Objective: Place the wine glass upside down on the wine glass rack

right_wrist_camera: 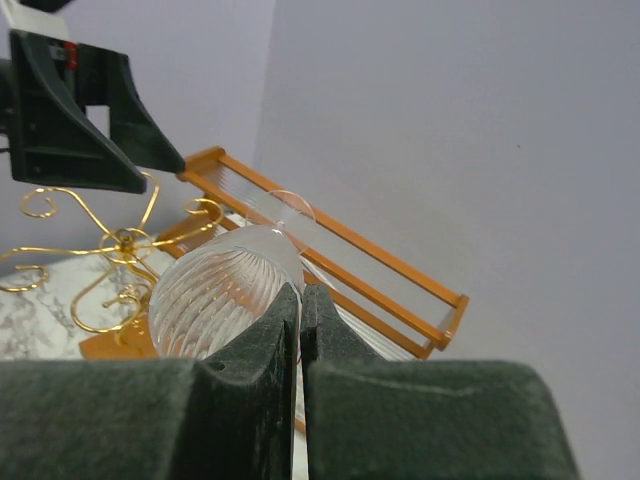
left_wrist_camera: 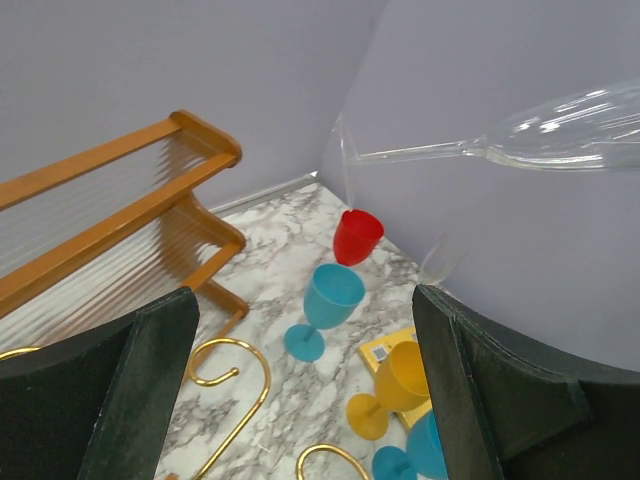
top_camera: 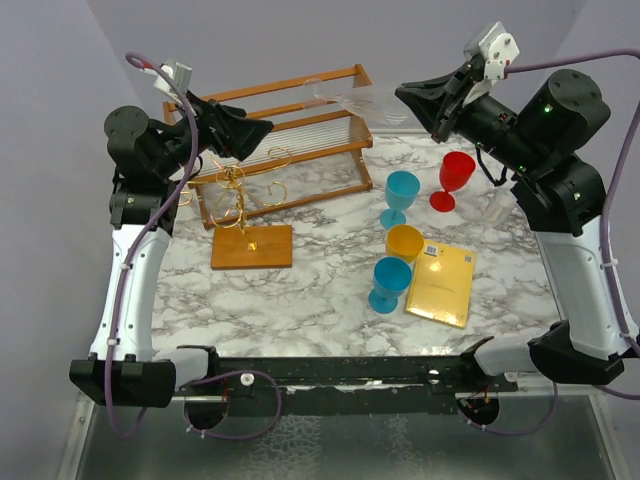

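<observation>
Right tool [top_camera: 405,97] is clamped shut on the wine glass [top_camera: 350,97] and holds it in the air on its side. The bowl is at the tool and the stem and foot point away from it, toward the left arm. In the right wrist view its fingers [right_wrist_camera: 250,340] are pressed together with the rim of the ribbed clear bowl pinched between them. The bowl bulges to the left of the tips and the round foot shows beyond it.

Well past the glass's foot and lower down, the wine glass rack [top_camera: 240,195] stands upright on the counter [top_camera: 310,295]. Its gold curled arms rise from a flat orange-brown wooden base. The glass is apart from the rack, higher and off to one side of it.

Left tool [top_camera: 250,130] hovers just above the rack, facing the right tool, with its two fingers spread wide and gripping nothing. In its wrist view the gold hooks curl below the gap between the fingers, and the held glass crosses the upper right.

Under the held glass, behind the rack, sits a two-tier wooden slatted shelf [top_camera: 310,140]. Below the right tool, toward the far edge of the counter, stand a red goblet [top_camera: 455,180] and a blue goblet [top_camera: 400,198]. A yellow goblet [top_camera: 405,243] and a second blue goblet [top_camera: 388,283] come next, both beside a flat yellow packet [top_camera: 442,288].
</observation>
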`<state>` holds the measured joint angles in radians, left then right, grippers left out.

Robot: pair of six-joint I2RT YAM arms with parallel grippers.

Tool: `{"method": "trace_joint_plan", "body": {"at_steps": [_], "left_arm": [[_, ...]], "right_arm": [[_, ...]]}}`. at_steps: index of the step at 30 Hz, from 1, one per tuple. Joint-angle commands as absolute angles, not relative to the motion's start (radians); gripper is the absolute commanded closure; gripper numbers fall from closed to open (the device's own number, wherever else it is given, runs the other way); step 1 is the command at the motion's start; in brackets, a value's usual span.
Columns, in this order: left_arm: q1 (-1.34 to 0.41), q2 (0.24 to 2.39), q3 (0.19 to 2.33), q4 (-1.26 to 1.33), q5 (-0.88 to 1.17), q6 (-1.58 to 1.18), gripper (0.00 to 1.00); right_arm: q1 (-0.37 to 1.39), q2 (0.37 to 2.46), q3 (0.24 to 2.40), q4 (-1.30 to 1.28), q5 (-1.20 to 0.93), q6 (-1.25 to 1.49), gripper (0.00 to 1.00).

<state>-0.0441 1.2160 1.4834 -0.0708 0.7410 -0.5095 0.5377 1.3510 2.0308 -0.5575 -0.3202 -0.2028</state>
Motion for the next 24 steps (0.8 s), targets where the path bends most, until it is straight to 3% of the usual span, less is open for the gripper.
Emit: {"method": "trace_joint_plan", "body": {"at_steps": [1,6,12,24], "left_arm": [[-0.061,1.218,1.452,0.116,0.838,-0.647,0.09],[-0.073,1.212,1.421,0.170,0.860,-0.681,0.12],[-0.088,1.214,1.397,0.189,0.854,-0.695,0.34],[-0.107,1.227,1.372,0.192,0.839,-0.702,0.65]], "right_arm": [[0.543,1.379,2.089,-0.530,-0.453,-0.092,0.99],[0.543,1.393,2.088,-0.516,-0.516,-0.043,0.99],[0.543,1.407,2.079,-0.504,-0.549,-0.016,0.99],[0.543,1.411,2.064,-0.489,-0.573,-0.001,0.99]]}}
